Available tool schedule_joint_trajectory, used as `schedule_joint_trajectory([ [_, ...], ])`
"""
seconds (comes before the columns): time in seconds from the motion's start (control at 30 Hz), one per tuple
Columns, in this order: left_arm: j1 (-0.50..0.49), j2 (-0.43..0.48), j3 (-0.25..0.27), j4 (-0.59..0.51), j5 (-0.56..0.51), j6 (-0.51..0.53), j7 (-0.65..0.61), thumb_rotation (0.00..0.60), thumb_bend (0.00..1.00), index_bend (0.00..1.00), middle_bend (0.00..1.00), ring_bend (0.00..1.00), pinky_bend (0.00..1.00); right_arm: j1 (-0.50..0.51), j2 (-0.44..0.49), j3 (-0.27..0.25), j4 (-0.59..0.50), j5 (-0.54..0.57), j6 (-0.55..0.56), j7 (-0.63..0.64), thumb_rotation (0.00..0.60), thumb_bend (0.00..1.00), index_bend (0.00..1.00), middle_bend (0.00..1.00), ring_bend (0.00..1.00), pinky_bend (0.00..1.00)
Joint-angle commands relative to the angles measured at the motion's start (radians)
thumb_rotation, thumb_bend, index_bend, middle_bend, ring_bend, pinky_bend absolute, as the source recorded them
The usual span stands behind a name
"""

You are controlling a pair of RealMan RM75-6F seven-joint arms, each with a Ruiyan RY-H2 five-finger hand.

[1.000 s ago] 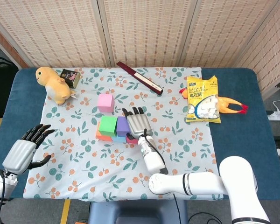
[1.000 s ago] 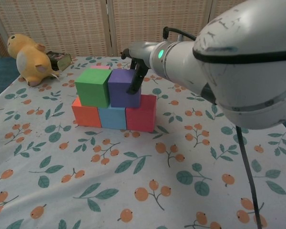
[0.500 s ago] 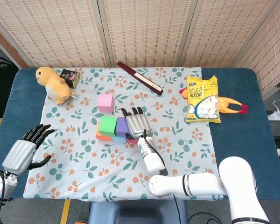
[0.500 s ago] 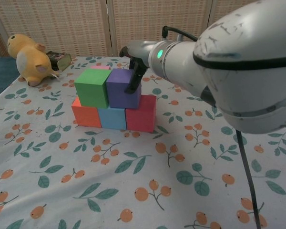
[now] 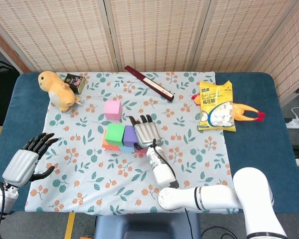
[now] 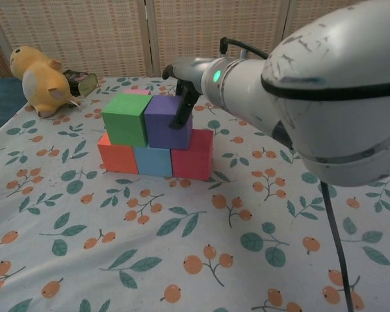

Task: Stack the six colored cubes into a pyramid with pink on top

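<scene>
Chest view showed the right hand (image 6: 182,97), fingers still pressed against the purple cube (image 6: 166,121), having nudged it beside the green cube (image 6: 126,119), leaving pink unplaced.

Matt foam-like purple cube (image 6: 167,121), printed cloth (image 6: 260,214), glossy plastic arm shell (image 6: 325,84).

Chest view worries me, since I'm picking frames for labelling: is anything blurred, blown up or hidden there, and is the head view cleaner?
Chest view: the right arm looms huge, soft-edged and close to the lens; the cube stack stays sharp, but the pink cube barely peeks out behind it. Head view: evenly lit, sharp, no glare; the pink cube shows fully.
</scene>
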Motion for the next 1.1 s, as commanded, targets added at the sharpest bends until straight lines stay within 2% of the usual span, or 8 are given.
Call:
schedule_joint_trajectory([
  [0.03, 0.000, 0.000, 0.001, 0.002, 0.001, 0.000, -0.003, 0.600, 0.30, 0.12, 0.04, 0.00, 0.16, 0.000, -0.003, 0.001, 0.002, -0.001, 0.000, 0.000, 0.600, 0.21, 0.00, 0.31, 0.07, 0.04],
  [1.1, 0.002, 0.000, 0.004, 0.009, 0.006, 0.001, -0.020, 0.600, 0.30, 0.12, 0.04, 0.00, 0.16, -0.001, -0.013, 0.005, 0.001, 0.002, 0.012, -0.021, 0.600, 0.21, 0.00, 0.31, 0.07, 0.04],
])
